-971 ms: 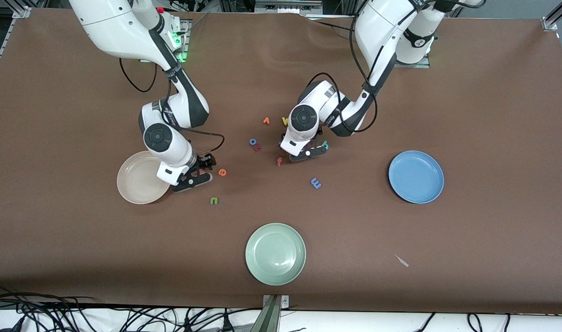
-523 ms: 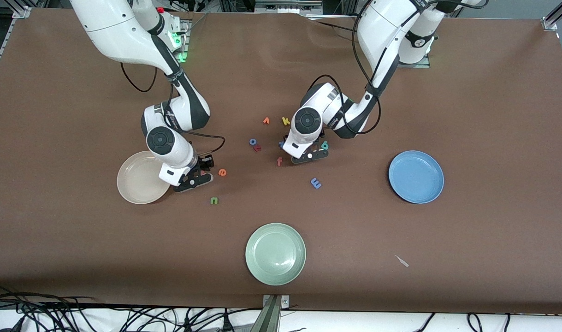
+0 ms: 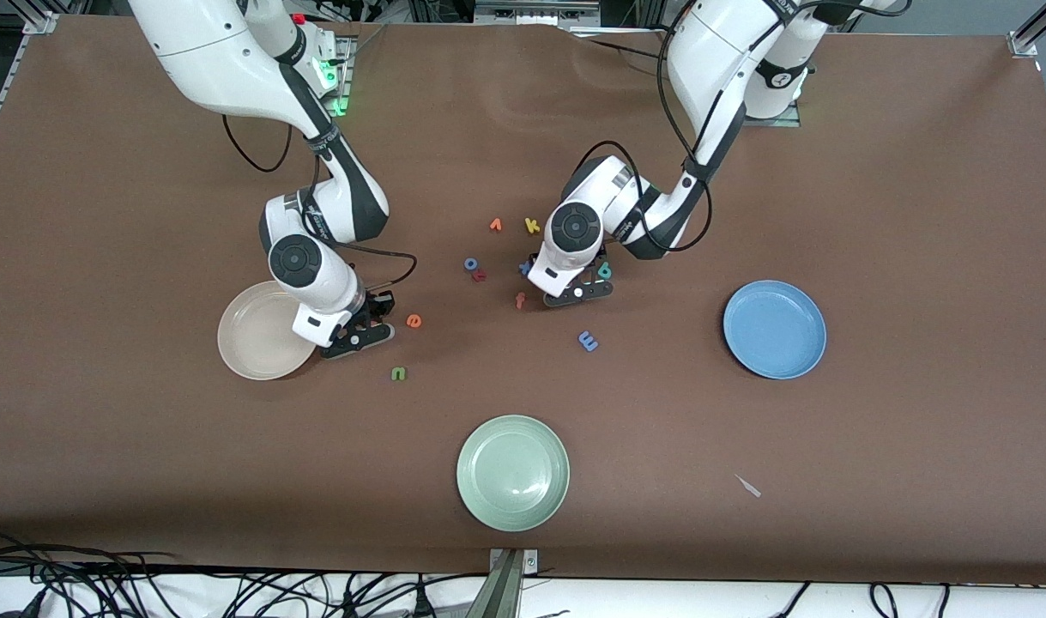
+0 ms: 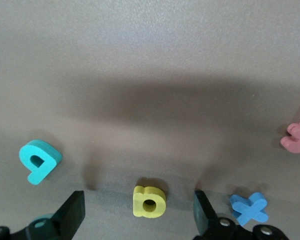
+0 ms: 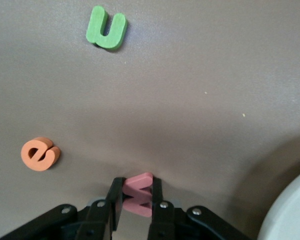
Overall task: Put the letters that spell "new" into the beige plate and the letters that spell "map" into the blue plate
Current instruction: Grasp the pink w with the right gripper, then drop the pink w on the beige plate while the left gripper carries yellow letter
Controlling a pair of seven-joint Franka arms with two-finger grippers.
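Salmon w (image 5: 138,194) pinched in right tool (image 5: 136,207); three plates, all bare.

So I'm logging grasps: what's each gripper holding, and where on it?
Right gripper pinches the salmon "w" by its sides. Left gripper, open around the yellow "a", holds nothing.

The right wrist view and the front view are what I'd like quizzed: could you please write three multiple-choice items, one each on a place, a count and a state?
1. What does the right hand grip?
A. salmon-red "w"
B. a blue "m"
C. nothing

2. How many plates are on the table?
A. one
B. two
C. three

3. Which letter lies between the open left hand's fingers?
A. a green "n"
B. yellow "a"
C. an orange "e"

Answers: 1 A, its fingers are shut on the "w". 2 C, beige plate, blue plate, pale green plate. 3 B, the "a" sits between the spread fingers.
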